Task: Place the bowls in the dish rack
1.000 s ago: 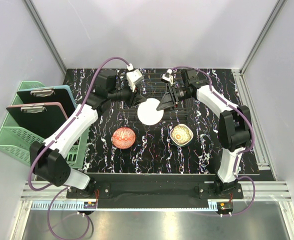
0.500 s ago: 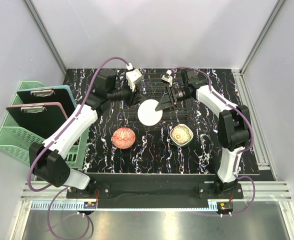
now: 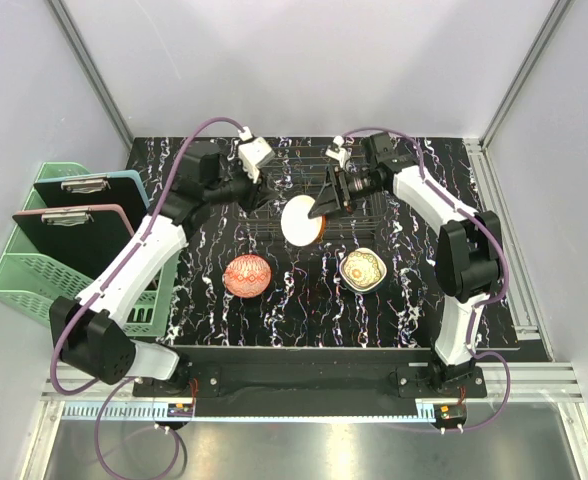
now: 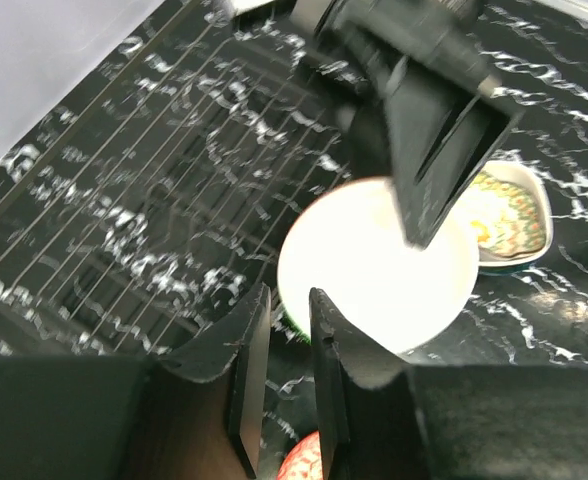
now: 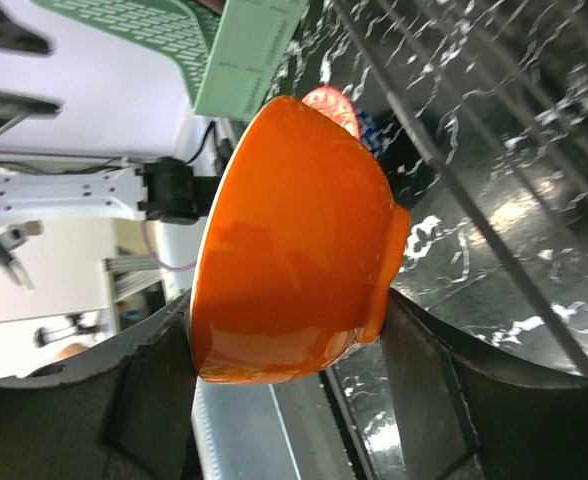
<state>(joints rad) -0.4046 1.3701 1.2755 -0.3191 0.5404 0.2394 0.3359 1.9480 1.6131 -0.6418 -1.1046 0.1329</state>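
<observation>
Black, white-veined marble tabletop inside a pale-walled enclosure.

Top view: dish rack (image 3: 366, 208) sits at 12 o'clock on the table, dark wires hard to pick out from the marble. Orange bowl (image 3: 302, 221) hangs tipped on edge over the rack's near side, white inside facing up at the camera. Right gripper (image 3: 324, 206) holds it from 1 o'clock. Left gripper (image 3: 262, 198) is just beside the bowl at 10 o'clock, apart from it. Red-patterned bowl (image 3: 247, 275) lies on the table at 7 o'clock of the orange one, cream floral bowl (image 3: 363, 268) at 5 o'clock. Mint-green basket (image 3: 19, 270) with clipboards (image 3: 74, 215) stands off the table at 9 o'clock.

Left wrist: fingers (image 4: 249, 350) narrow, a slim gap, nothing between them. Rack wires run at 10 o'clock; the bowl's white inside is just beyond the tips.

Right wrist: fingers (image 5: 429, 385) spread wide, clamped either side of the orange bowl, mouth toward 9 o'clock, foot toward 3 o'clock. Rack wires cross at 2 o'clock.
</observation>
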